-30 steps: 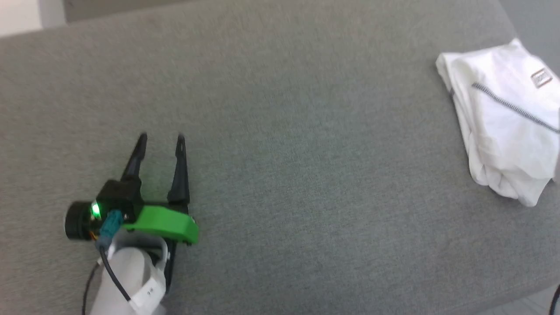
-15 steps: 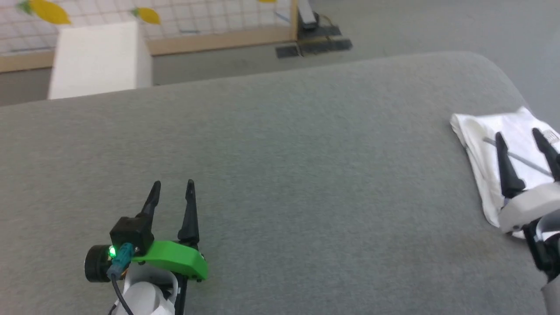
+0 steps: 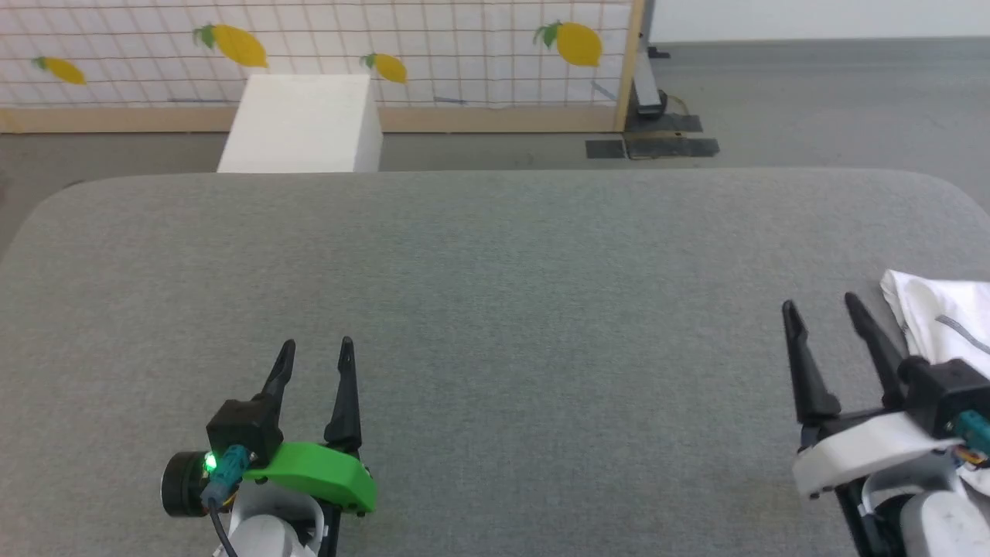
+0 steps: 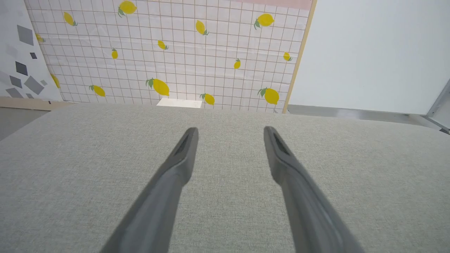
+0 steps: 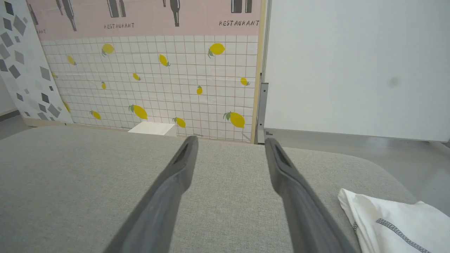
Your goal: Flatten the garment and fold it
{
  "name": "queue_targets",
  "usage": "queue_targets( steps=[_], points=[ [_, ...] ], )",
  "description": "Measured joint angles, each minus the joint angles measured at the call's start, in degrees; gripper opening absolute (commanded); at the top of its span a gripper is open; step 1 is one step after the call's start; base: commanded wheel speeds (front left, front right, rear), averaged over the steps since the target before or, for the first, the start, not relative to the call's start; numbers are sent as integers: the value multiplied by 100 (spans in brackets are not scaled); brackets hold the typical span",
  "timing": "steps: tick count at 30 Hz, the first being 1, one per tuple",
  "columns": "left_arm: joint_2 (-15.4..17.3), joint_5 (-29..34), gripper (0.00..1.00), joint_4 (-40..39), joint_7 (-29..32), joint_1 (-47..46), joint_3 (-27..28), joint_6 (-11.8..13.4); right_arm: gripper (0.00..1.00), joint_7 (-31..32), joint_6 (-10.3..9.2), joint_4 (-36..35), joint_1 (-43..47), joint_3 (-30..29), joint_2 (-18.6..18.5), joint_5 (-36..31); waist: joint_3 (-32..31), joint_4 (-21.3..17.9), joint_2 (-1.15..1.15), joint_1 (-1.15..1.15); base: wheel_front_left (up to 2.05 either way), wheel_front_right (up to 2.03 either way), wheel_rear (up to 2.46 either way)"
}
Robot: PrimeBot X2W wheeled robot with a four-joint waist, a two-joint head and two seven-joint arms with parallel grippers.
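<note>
Our left gripper (image 3: 317,343) and right gripper (image 3: 819,302) sit over the grey pad (image 3: 495,247), fingers apart. The shirt (image 3: 940,321) lies folded at the pad's right edge, just beside our right gripper. Open pad stretches between the grippers. A box (image 3: 302,124) stands beyond the far edge.

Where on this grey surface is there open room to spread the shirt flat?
The broad middle of the grey surface, between the left end effector and the right end effector, is bare back to its far edge by the white box. It is crowded only at the near right edge, where the garment lies beside the right end effector.
</note>
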Motion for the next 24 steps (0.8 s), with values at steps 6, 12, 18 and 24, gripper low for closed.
queue_targets(
  steps=[6, 12, 18, 24],
  points=[
    [-23, -1, 100, -4, 0, 108, -58, 0, 100, -41, -1, -170, 399, -66, 361, -143, -79, 223, 0, 0, 0, 0, 0],
    [-35, -88, 100, -5, 0, 165, -57, 1, 100, -40, -1, -203, 510, -133, 438, -154, -70, 236, 0, 0, 0, 0, 0],
    [-38, -96, 0, -4, 12, 185, -59, 2, 0, -38, -1, -197, 513, -131, 464, -152, -57, 219, 0, 0, 0, 0, 0],
    [-38, -96, 0, -4, 18, 185, -63, 2, 0, -37, 0, -196, 513, -132, 464, -152, -57, 218, 0, 0, 0, 0, 0]
  ],
)
